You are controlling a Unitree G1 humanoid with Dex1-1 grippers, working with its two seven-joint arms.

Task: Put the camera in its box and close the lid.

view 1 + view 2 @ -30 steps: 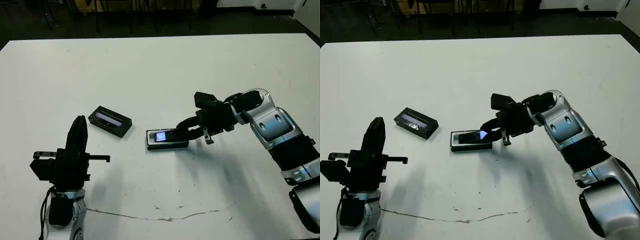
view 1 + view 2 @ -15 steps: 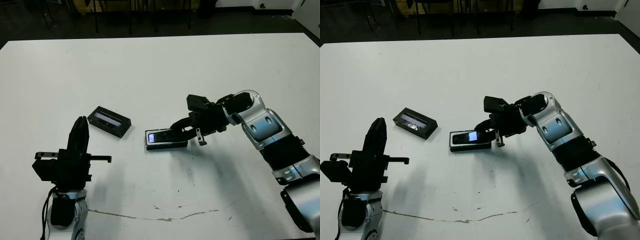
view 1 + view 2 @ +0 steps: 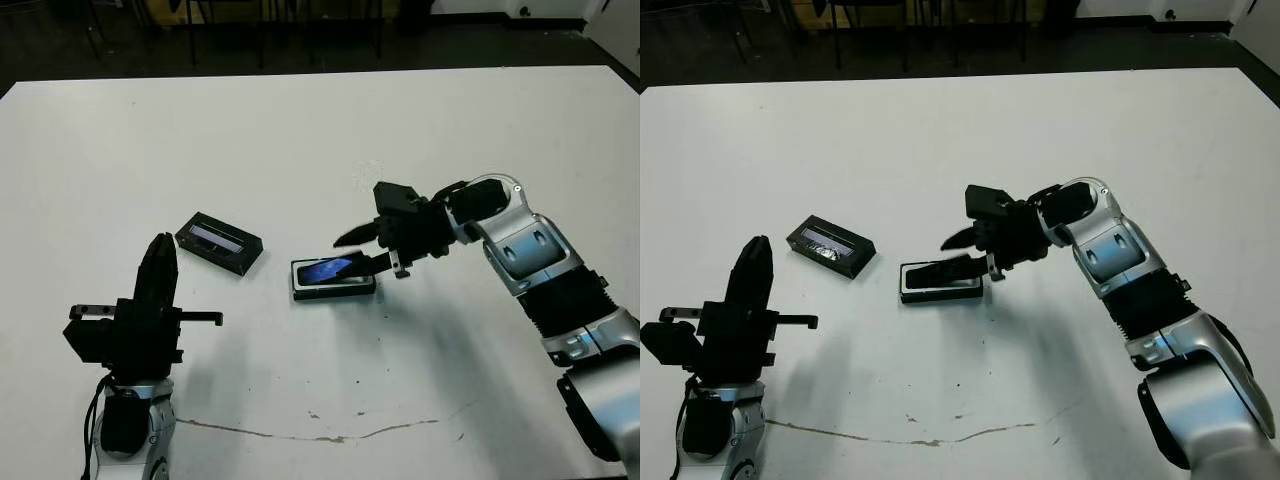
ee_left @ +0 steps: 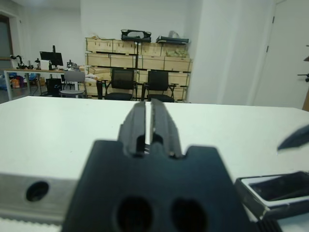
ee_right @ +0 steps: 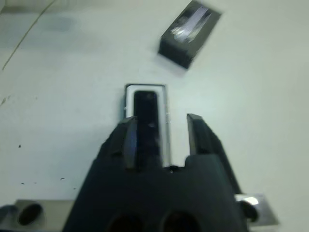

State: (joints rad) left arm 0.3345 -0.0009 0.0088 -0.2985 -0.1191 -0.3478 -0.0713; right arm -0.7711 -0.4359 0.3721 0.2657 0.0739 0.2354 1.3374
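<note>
The black camera (image 3: 328, 269), with a bluish glossy patch on its face, lies inside the white-lined box (image 3: 334, 289) near the table's middle. My right gripper (image 3: 342, 255) is open over the box's right end, one finger raised above the camera and the other low beside it. In the right wrist view the camera (image 5: 146, 113) lies lengthwise in the box (image 5: 126, 99) just ahead of the spread fingers (image 5: 128, 136). The lid (image 3: 220, 243), black with a silvery strip, rests to the left of the box. My left gripper (image 3: 160, 242) is shut, points upward at the near left, and holds nothing.
A thin dark crack line (image 3: 330, 436) runs across the table near its front edge. Beyond the far table edge stand chairs (image 4: 123, 82) and shelves of cartons. The left wrist view shows a corner of the box (image 4: 277, 189) off to one side.
My right gripper has let go of the camera and opened, with one finger lifting. The camera now lies tilted in the box. The left arm has not moved.
</note>
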